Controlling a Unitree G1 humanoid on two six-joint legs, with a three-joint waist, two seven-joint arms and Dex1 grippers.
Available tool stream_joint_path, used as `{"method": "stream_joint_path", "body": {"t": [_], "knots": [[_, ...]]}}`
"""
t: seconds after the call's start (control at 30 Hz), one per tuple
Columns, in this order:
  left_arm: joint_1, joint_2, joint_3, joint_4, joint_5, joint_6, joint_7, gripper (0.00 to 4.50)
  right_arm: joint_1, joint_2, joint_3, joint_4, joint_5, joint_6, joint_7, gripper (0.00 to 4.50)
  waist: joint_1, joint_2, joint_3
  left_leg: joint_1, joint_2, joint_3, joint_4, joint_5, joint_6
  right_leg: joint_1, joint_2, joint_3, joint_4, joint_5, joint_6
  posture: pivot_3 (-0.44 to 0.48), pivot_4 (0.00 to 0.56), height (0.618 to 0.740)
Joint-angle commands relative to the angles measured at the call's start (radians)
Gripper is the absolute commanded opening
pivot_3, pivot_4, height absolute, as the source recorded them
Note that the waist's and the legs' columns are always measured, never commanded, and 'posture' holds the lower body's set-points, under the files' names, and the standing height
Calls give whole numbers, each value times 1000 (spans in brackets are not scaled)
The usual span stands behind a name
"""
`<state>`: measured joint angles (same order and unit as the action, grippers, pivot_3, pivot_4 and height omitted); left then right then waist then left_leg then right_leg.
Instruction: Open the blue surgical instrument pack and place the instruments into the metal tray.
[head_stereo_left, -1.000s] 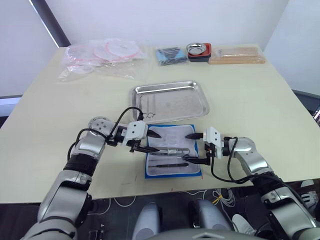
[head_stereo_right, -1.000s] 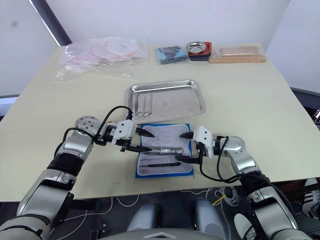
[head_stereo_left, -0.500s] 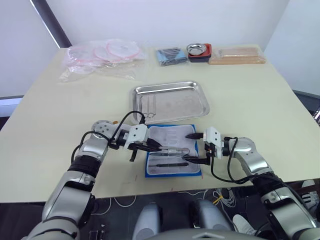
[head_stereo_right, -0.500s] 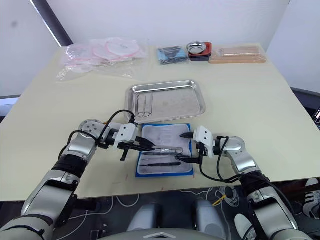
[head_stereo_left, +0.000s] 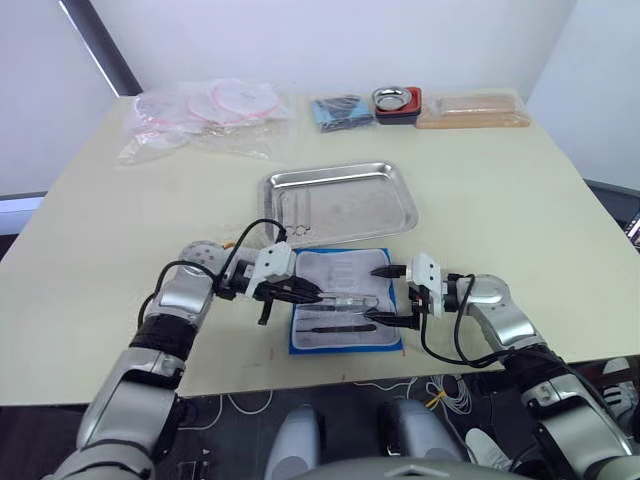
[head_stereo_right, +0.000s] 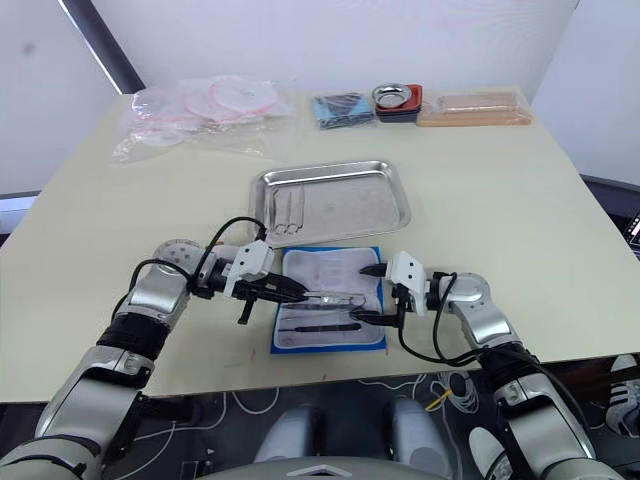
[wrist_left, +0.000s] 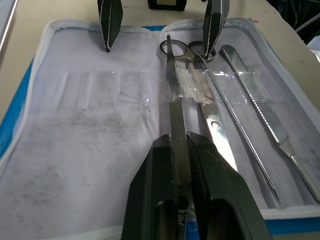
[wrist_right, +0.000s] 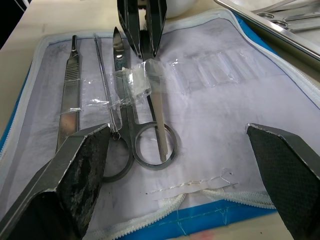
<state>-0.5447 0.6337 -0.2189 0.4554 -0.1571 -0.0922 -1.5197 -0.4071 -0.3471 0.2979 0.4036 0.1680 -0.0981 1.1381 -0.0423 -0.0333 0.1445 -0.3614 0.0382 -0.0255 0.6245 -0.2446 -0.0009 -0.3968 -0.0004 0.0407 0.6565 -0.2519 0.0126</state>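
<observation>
Counter (head_stereo_left: 500, 190): pale, items listed left to right.

Plastic bags (head_stereo_left: 205, 115): far left, clear with pink rings inside.

Left end effector (wrist_left: 179, 150): over the left half of the open pack, fingers together and clamped on a flat straight instrument (wrist_left: 172, 90) that lies across the lining, its far tip over the scissors' rings.

Pack (head_stereo_left: 345, 312): blue, opened flat at the near edge of the counter, pale lining up, just near of the tray and between the two end effectors.

Instruments in the pack: scissors (wrist_right: 131, 131) with rings toward the right end effector; a thin probe (wrist_right: 102, 75); a flat ridged handle (wrist_right: 70, 85) on the near side. A clear plastic strip (wrist_right: 134, 82) lies over their middles.

Tray (head_stereo_left: 400, 200): steel, centre of the counter, far of the pack. Two ring-handled instruments (head_stereo_right: 288, 212) lie in its left part.

Right end effector (head_stereo_left: 385, 296): at the pack's right edge, fingers wide apart, one at the far side and one at the near side of the lining, holding nothing.

Dark blue bundle (head_stereo_left: 340, 110), red dish with metal bowl (head_stereo_left: 397, 100), tan pack (head_stereo_left: 472, 110): far edge, right of centre.
</observation>
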Motion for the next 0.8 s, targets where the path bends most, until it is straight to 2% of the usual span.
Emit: {"method": "stream_joint_path", "body": {"t": [0.03, 0.8], "knots": [[-33, 48, 25, -82, -4, 41, 3, 220, 62, -27, 70, 127, -108, 60, -17, 4500, -1, 0, 1, 0, 0, 0, 0, 0, 0, 0, 0, 0, 0, 0, 0, 0, 150, 740], [32, 230, 69, -246, -58, 122, -42, 220, 57, -14, 76, 141, -112, 52, -15, 4500, -2, 2, 3, 0, 2, 0, 0, 0, 0, -1, -1, 2, 0, 0, -1, 0, 150, 740]]}}
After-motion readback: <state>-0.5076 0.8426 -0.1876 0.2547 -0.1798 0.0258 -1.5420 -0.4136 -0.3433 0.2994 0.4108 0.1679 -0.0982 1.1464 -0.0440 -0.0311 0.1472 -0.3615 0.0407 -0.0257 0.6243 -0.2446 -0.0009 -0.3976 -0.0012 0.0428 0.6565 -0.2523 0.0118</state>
